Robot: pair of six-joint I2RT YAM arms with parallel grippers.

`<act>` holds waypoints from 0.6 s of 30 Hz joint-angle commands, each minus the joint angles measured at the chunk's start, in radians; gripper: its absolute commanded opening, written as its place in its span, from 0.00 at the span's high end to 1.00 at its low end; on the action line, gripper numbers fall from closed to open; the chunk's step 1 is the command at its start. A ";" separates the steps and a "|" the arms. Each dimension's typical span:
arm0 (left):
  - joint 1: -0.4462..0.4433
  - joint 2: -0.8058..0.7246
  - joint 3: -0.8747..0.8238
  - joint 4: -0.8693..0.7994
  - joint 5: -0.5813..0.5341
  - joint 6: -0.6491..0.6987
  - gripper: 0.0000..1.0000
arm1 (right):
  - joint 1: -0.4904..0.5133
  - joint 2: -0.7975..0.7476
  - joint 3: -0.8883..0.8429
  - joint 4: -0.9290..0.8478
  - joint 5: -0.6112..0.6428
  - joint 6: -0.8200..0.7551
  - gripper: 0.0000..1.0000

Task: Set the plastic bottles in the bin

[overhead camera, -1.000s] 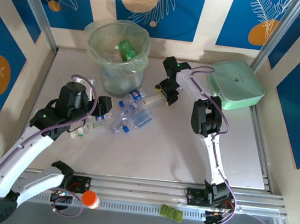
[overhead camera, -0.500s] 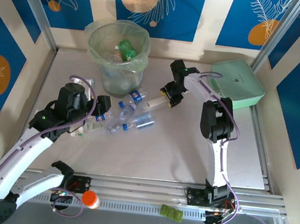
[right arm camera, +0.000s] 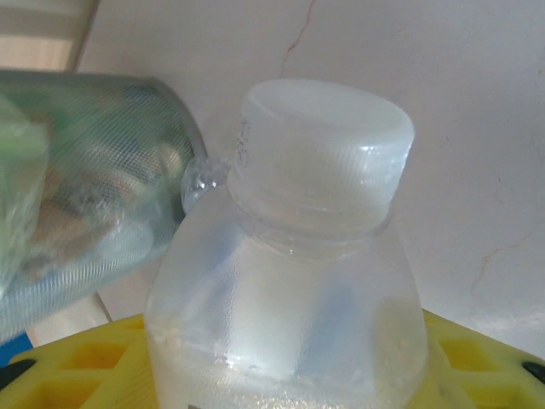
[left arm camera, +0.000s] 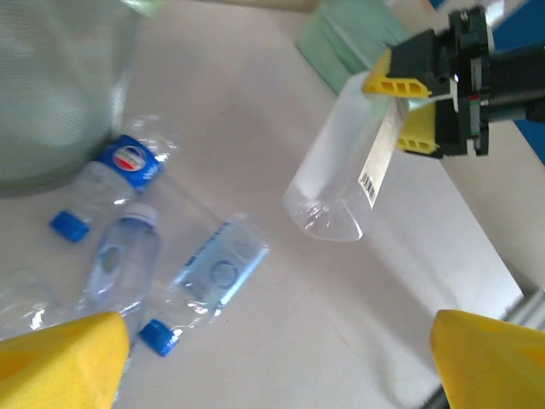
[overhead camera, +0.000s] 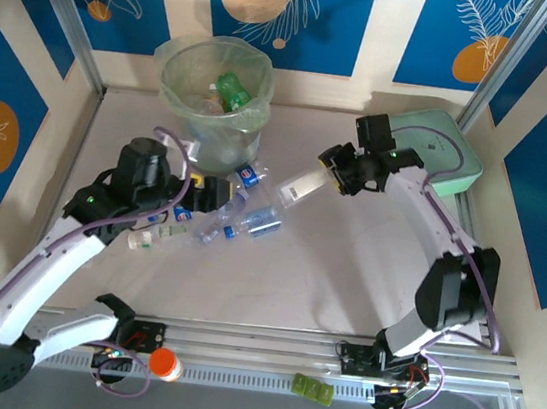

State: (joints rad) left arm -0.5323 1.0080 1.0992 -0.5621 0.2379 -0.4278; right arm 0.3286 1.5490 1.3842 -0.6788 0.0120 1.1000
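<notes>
When looking down from above, can find the right gripper point(overhead camera: 336, 177) toward 1 o'clock on the table point(overhead camera: 345, 274), with jaws closed to a narrow gap on one end of a clear bottle point(overhead camera: 299, 188). Free end of this bottle turned toward 8 o'clock from the gripper, seemingly lifted off the surface, though hard to say for sure. In the left wrist view, can read a white label point(left arm camera: 375, 162) with a barcode along its side. From the right wrist, can see a pale cap point(right arm camera: 319, 145) on the same bottle, very close before the lens, and yellow pads point(right arm camera: 77, 366) pressing on both sides lower down. Toward 9 o'clock, can make out the left gripper point(overhead camera: 216, 195), with jaws spread wide and gripping nothing; in its own view, yellow fingertips point(left arm camera: 60, 358) far apart at the two lower corners. At 11 o'clock, can place the bin point(overhead camera: 175, 91), pale green and see-through, with a green bottle point(overhead camera: 233, 90) and some others inside. Just at 6 o'clock of the bin, can count several loose bottles point(overhead camera: 251, 224) lying flat near the left gripper, mostly clear with blue caps and blue labels. Nearest to the bin wall, a bottle with a round logo point(overhead camera: 247, 173); touching or only close, cannot tell. At 2 o'clock, can note a flat green case point(overhead camera: 440, 166), just beside the right arm.
</notes>
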 commanded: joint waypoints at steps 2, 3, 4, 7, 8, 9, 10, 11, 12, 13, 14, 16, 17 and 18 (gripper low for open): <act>-0.080 0.123 0.086 -0.017 0.121 0.030 0.01 | 0.021 -0.136 -0.108 0.086 -0.071 -0.127 0.49; -0.108 0.150 0.102 -0.011 0.129 0.038 0.01 | 0.027 -0.168 -0.127 0.091 -0.079 -0.139 0.49; -0.132 0.178 0.119 -0.004 0.137 0.043 0.01 | 0.033 -0.196 -0.139 0.090 -0.086 -0.152 0.49; -0.195 0.258 0.168 0.018 0.157 0.049 0.01 | 0.047 -0.261 -0.152 0.073 -0.107 -0.186 0.49; -0.210 0.281 0.185 0.020 0.159 0.054 0.01 | 0.051 -0.279 -0.158 0.071 -0.114 -0.196 0.49; -0.226 0.306 0.207 0.018 0.156 0.063 0.01 | 0.055 -0.298 -0.165 0.070 -0.118 -0.201 0.49; -0.240 0.330 0.224 0.018 0.162 0.071 0.01 | 0.059 -0.318 -0.174 0.068 -0.124 -0.204 0.49; -0.252 0.345 0.236 0.022 0.170 0.083 0.01 | 0.062 -0.329 -0.183 0.070 -0.130 -0.210 0.49; -0.263 0.364 0.248 0.021 0.176 0.095 0.01 | 0.067 -0.345 -0.190 0.069 -0.136 -0.220 0.49; -0.274 0.382 0.262 0.017 0.188 0.107 0.01 | 0.069 -0.356 -0.195 0.064 -0.141 -0.226 0.49; -0.281 0.398 0.273 0.010 0.196 0.117 0.01 | 0.072 -0.365 -0.199 0.061 -0.147 -0.233 0.49; -0.292 0.432 0.300 -0.015 0.184 0.136 0.01 | 0.073 -0.385 -0.210 0.056 -0.161 -0.242 0.49; -0.296 0.443 0.308 -0.020 0.175 0.138 0.01 | 0.072 -0.395 -0.215 0.056 -0.169 -0.245 0.49; -0.299 0.455 0.317 -0.027 0.166 0.143 0.01 | 0.075 -0.406 -0.220 0.058 -0.178 -0.249 0.49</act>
State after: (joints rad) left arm -0.8200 1.4391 1.3716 -0.5629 0.3927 -0.3309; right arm 0.3965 1.1721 1.1828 -0.6167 -0.1139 0.8886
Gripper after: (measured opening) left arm 0.993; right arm 0.544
